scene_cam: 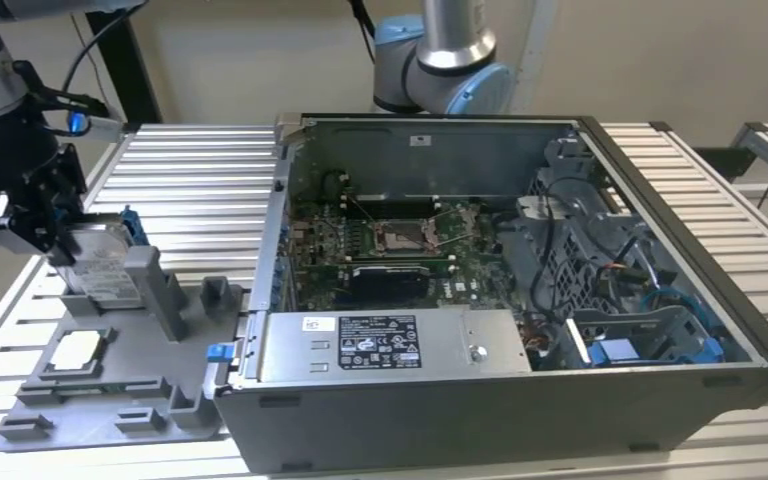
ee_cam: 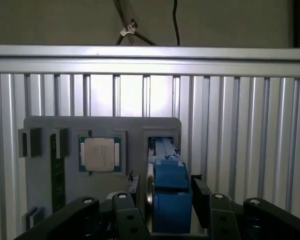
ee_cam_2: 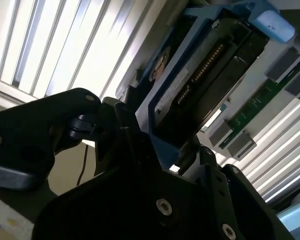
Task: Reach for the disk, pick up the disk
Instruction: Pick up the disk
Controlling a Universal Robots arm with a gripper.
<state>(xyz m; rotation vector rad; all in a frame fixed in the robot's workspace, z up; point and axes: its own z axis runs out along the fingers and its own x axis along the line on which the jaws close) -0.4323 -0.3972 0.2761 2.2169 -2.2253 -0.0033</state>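
The disk (scene_cam: 99,268) stands on edge in a slot of the grey fixture plate (scene_cam: 137,395) at the exterior view's left, its white label facing out and its blue rail on top. My gripper (scene_cam: 67,238) comes down over its far end, and its black fingers (ee_cam: 134,186) stand open on both sides of the disk (ee_cam: 167,192). In the second wrist view the disk's (ee_cam_2: 210,75) connector side and blue frame run out from between the gripper's (ee_cam_2: 162,137) jaws. The disk's lower edge still looks seated in the fixture.
A small square silver chip (scene_cam: 77,350) lies in its holder on the fixture, beside the disk (ee_cam: 100,154). An open computer case (scene_cam: 518,400) with a grey power supply box (scene_cam: 384,345) stands at the exterior view's right. Another robot arm's base (scene_cam: 438,60) stands behind it. Slatted aluminium table (scene_cam: 184,190) surrounds everything.
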